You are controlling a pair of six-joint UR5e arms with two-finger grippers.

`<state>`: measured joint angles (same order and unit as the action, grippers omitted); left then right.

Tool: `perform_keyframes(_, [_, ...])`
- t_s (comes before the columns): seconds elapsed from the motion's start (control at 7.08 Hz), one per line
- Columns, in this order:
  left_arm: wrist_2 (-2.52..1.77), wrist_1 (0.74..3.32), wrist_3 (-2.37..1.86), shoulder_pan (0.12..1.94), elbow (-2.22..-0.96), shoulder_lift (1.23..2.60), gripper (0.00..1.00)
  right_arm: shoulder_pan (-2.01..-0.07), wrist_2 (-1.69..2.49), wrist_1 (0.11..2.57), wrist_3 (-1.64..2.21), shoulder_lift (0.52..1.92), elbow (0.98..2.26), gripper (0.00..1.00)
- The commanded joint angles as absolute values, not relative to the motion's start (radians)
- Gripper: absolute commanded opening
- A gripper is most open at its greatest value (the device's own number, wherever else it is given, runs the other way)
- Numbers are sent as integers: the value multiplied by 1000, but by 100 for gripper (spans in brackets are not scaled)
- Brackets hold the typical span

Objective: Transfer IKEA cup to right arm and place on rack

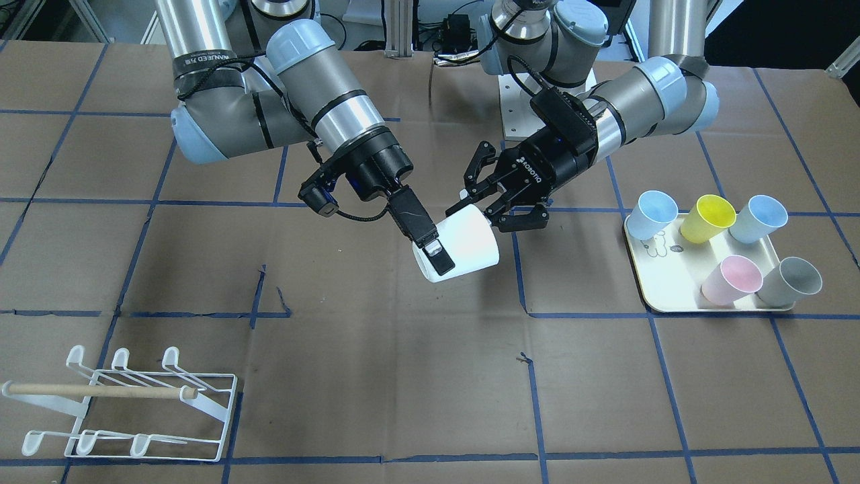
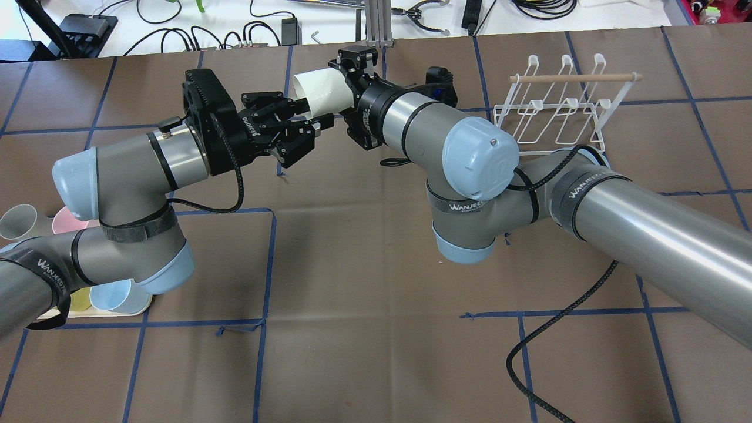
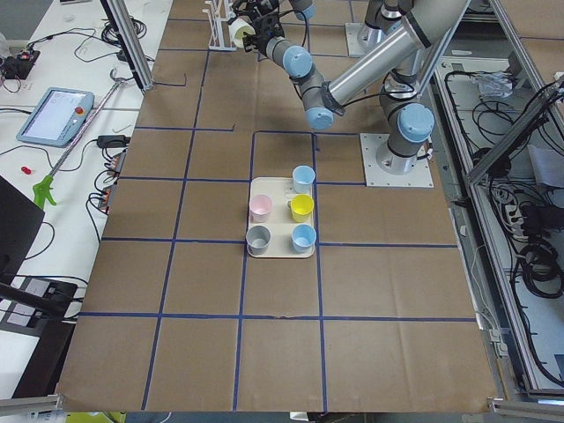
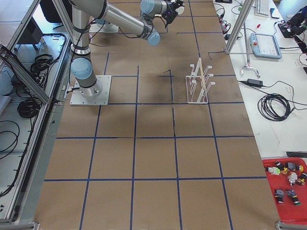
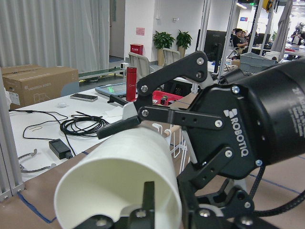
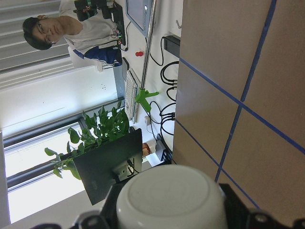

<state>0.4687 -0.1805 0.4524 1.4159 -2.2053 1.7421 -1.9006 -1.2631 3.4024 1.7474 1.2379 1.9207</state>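
Two claws, one sideways cup (image 1: 467, 242): right gripper (image 1: 438, 257) pinches the base, left gripper (image 1: 494, 202) opens at the rim.

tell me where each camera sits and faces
Front-facing: across the table, facing the robot; left arm, left gripper at right, right arm, right gripper at left, white plastic cup between.
Overhead: behind the shoulders, looking forward and down; both arms.
Exterior left: table end nearest the cream tray, looking along; arms distant.
Exterior right: opposite end, past the white wire rack; arms distant.
Left wrist: faces the cup's mouth; own gripper below.
Right wrist: faces the cup's base; own gripper below.
Shared: both wrist views show the cup.
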Motion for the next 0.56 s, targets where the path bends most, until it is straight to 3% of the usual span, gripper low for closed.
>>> perform_keyframes(0.0, [466,-181,426,1414,-2204,1741,92,-1901,-1262,3402,1747,1238,1921,35])
perform_keyframes(0.14, [460,-181,423,1399,-2203,1735,98,-1901,-1262,3404,1747,1238,1921,35])
perform_keyframes(0.42, [453,-178,420,1300,-2206,1724,99,-1898,-1264,3407,1746,1235,1913,33])
